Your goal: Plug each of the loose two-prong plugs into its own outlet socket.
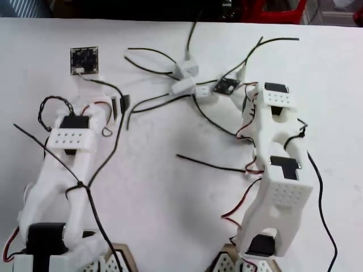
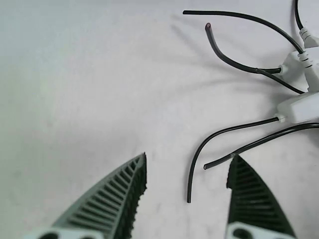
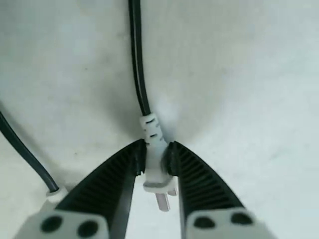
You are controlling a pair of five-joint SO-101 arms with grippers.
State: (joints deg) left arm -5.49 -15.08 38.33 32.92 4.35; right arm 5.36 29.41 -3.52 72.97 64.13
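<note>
The right gripper (image 3: 155,147) clamps a white two-prong plug (image 3: 154,174) by its body over the table (image 3: 249,74), with the prongs pointing back toward the wrist. Pushed in like this, it would likely arrive cable-first or twist loose. The left gripper (image 2: 188,159) hangs open near white fittings (image 2: 298,107), probably the sockets.

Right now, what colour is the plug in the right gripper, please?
White plastic two-prong plug, best in right wrist view.

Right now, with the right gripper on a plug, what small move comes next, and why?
Probably raise the right gripper a little: it is shut on the white plug, prongs facing back toward the wrist, cord lying on the table. The left gripper is open, holding nothing.
</note>
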